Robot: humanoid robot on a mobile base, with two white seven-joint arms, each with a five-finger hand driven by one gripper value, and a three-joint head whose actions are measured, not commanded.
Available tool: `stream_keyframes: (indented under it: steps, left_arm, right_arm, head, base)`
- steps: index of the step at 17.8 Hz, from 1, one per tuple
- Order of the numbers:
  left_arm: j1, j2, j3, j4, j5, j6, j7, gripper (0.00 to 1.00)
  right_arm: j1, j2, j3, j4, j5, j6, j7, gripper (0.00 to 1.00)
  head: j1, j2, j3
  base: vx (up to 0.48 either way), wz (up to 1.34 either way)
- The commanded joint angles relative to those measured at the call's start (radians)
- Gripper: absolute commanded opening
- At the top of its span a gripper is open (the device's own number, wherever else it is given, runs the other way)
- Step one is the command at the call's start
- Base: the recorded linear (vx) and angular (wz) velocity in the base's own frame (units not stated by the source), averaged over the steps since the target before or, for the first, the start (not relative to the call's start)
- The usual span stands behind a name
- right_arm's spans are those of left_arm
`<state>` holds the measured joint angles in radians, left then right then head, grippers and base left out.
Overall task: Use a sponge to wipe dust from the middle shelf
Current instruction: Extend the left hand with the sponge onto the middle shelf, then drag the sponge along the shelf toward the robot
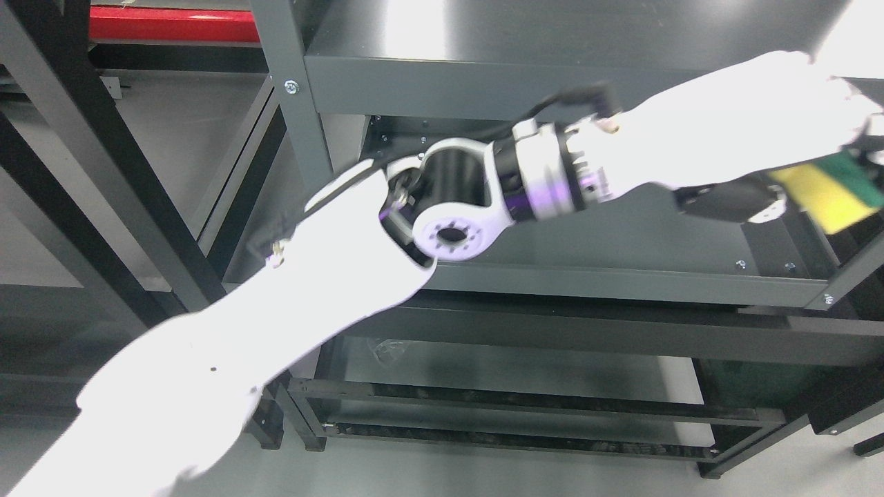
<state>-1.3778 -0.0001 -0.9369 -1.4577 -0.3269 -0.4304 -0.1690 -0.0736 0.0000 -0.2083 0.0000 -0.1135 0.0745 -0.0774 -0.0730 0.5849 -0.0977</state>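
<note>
My left arm comes in from the lower left and reaches across the picture to the far right. Its hand is shut on a yellow sponge with a green scouring side. The sponge sits at the right end of the dark grey middle shelf, close to the shelf's right corner post; whether it touches the surface I cannot tell. The white forearm covers much of the shelf's back. The hand is overexposed and its fingers are mostly washed out. My right arm does not show.
The shelf unit has a top shelf above the hand and lower rails beneath. A grey upright post stands at the unit's left. Black frame bars and a red beam lie at the left.
</note>
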Motion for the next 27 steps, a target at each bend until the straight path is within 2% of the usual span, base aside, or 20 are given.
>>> stream_keyframes:
  steps: [1,4,7,10,13,16,18,22,25,27]
  left_arm:
    - [-0.289,0.018,-0.204,0.169,-0.055,-0.054,-0.038,0.02]
    - [-0.29,0.018,-0.229,0.25,-0.185,-0.157,-0.05,0.02]
    - [-0.277,0.018,-0.195,0.25,-0.303,-0.191,-0.053,0.02]
    - [-0.235,0.018,-0.059,0.24,-0.394,-0.256,-0.13,0.01]
    - [-0.15,0.018,0.1,0.169,-0.414,-0.355,-0.231,0.0]
    - [-0.071,0.13,0.258,0.051,-0.406,-0.355,-0.28,0.0]
    - [-0.009,0.227,0.395,-0.034,-0.39,-0.355,-0.372,0.0]
    - [0.132,0.398,0.553,-0.118,-0.236,-0.355,-0.478,0.0]
    - [0.212,0.555,0.682,-0.174,-0.102,-0.355,-0.486,0.0]
    - [0.255,0.639,0.722,-0.19,-0.032,-0.355,-0.486,0.0]
  right_arm:
    - [0.0,-0.017,0.0,-0.017,0.0,0.002,0.004,1.0]
    - [0.0,-0.017,0.0,-0.017,0.0,0.002,0.004,1.0]
    - [0.0,-0.017,0.0,-0.017,0.0,0.002,0.004,1.0]
    - [0.0,-0.017,0.0,-0.017,0.0,0.002,0.004,1.0]
    - [0.0,-0.017,0.0,-0.017,0.0,0.002,0.004,1.0]
    - [0.0,-0.017,0.0,-0.017,0.0,0.002,0.004,1.0]
    - [0.0,-0.017,0.001,-0.017,0.0,0.002,0.004,1.0]
    - [0.0,-0.017,0.0,-0.017,0.0,0.002,0.004,1.0]
    - [0.0,-0.017,0.0,-0.017,0.0,0.002,0.004,1.0]
    - [0.0,-0.017,0.0,-0.017,0.0,0.002,0.004,1.0]
  head:
    - [0.0,0.0,0.0]
    - [0.0,0.0,0.0]
    - [0.0,0.0,0.0]
    - [0.0,0.0,0.0]
    - [0.0,0.0,0.0]
    - [0.0,0.0,0.0]
    - [0.0,0.0,0.0]
    - [0.0,0.0,0.0]
    - [0.0,0.0,0.0]
    - [0.0,0.0,0.0]
  base:
    - [0.022,0.04]
    - [0.018,0.02]
    - [0.0,0.0]
    - [0.0,0.0]
    - [0.0,0.0]
    - [0.0,0.0]
    - [0.0,0.0]
    - [0.0,0.0]
    - [0.0,0.0]
    - [0.0,0.0]
